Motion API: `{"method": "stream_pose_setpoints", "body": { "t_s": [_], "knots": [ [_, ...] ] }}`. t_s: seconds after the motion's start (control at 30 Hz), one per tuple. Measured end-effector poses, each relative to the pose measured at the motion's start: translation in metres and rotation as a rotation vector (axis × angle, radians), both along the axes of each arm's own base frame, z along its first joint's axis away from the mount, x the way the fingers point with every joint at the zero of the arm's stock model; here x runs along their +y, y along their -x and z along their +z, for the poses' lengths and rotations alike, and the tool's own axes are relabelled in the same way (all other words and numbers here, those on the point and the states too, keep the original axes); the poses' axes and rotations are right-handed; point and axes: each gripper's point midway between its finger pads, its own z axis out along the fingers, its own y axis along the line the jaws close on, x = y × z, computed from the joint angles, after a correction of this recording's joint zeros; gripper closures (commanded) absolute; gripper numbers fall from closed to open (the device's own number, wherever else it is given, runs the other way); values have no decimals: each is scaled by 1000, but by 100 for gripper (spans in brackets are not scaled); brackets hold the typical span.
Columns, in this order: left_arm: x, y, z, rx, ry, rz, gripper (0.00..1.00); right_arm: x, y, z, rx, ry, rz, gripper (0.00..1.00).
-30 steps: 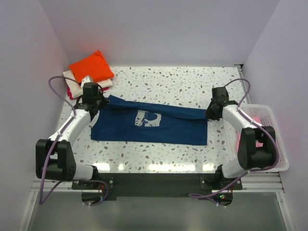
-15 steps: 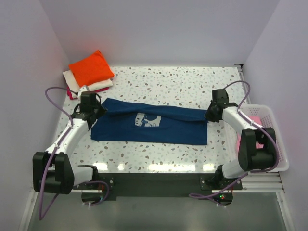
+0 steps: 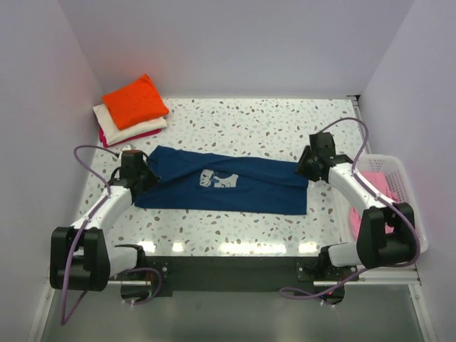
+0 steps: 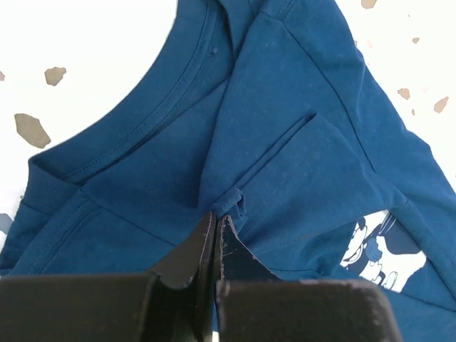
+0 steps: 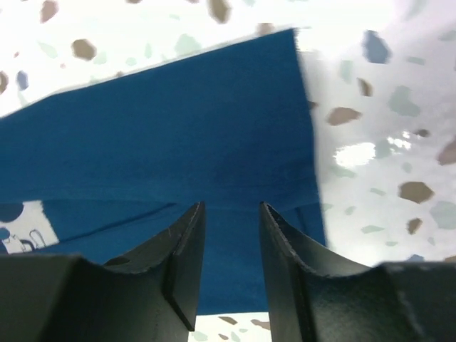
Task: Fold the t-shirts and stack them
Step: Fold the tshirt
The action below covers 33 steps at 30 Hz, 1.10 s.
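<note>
A navy blue t-shirt (image 3: 228,187) with a pale chest print lies folded lengthwise across the middle of the table. My left gripper (image 3: 140,179) is at its left end, shut on a pinch of navy fabric (image 4: 239,203) near the collar. Over the shirt's right end my right gripper (image 3: 305,165) stands open, nothing between its fingers (image 5: 187,246), hovering above the cloth (image 5: 178,135). Folded t-shirts are stacked at the back left: orange (image 3: 135,100) on top, cream (image 3: 142,127) under it, magenta (image 3: 107,137) at the bottom.
A white slotted basket (image 3: 406,206) stands at the right edge of the table with pink cloth (image 3: 377,187) inside. Walls close in the left, back and right sides. Speckled tabletop (image 3: 249,125) shows behind the navy shirt.
My right gripper has let go of the shirt's right end and opened. My left gripper has moved down toward the near side, still pinching the left end.
</note>
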Motion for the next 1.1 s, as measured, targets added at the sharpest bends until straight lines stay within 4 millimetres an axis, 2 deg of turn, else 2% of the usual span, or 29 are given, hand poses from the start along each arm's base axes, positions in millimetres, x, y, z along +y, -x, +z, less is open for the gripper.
{"method": "stream_pose_setpoints", "body": {
  "t_s": [0.07, 0.23, 0.37, 0.5, 0.7, 0.93, 1.1],
  "knots": [
    [-1, 2, -2, 3, 5, -3, 100, 19, -4, 5, -10, 21, 56, 59],
    [-2, 6, -7, 14, 9, -7, 100, 93, -27, 13, -47, 57, 248, 54],
    [-1, 6, -3, 1, 10, -5, 100, 146, -41, 5, -52, 79, 372, 53],
    [0, 8, -2, -6, 10, -3, 100, 180, -56, -6, -53, 94, 442, 53],
    [1, 9, 1, -16, 8, -2, 100, 212, -74, -19, -53, 108, 496, 54],
    [6, 7, 16, -66, -10, 12, 100, 226, -80, -23, -58, 112, 521, 54],
    [7, 9, 16, -62, -13, 15, 100, 234, -82, -30, -52, 117, 536, 54]
  ]
}}
